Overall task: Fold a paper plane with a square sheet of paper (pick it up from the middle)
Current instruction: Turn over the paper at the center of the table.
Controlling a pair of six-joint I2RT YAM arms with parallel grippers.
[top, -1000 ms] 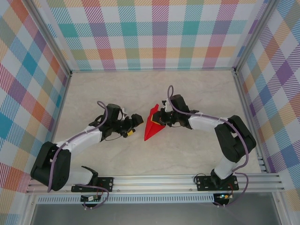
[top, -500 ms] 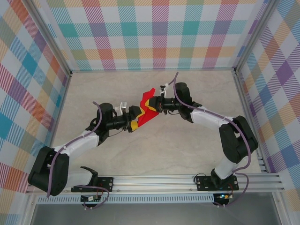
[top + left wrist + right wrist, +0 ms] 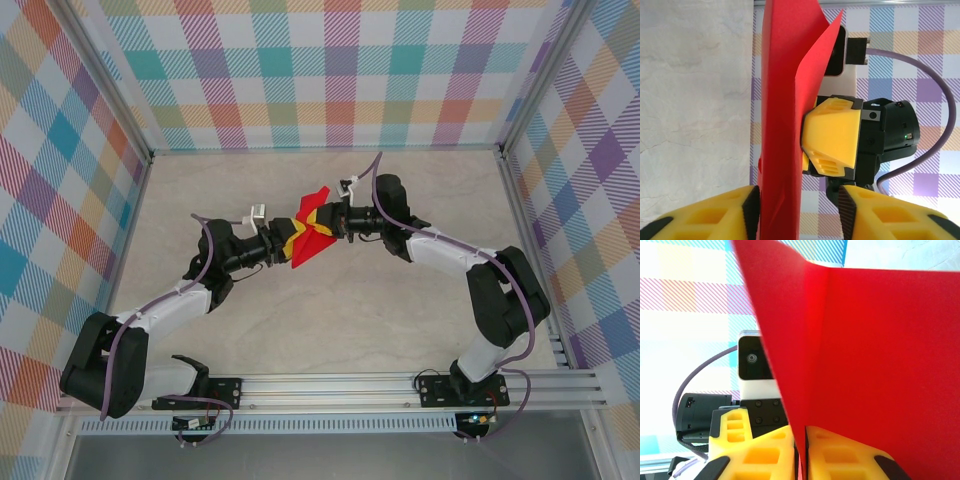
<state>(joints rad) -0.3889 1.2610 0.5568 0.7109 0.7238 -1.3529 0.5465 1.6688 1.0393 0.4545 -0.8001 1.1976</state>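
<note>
Hanging above the table [image 3: 400, 320], the half-folded red paper sheet [image 3: 303, 252] was pinched tight by the right gripper [image 3: 327, 222]; the left gripper [image 3: 287, 239] straddled its other end, jaws seemingly ajar around it.

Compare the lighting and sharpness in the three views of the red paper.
Top external: even, soft light, hardly any shadow on the table, the square sheet of paper sharp. Left wrist: evenly lit, the right gripper crisp behind the paper. Right wrist: the checked wall is washed out almost to white, and the paper looks darker left of its crease.
</note>
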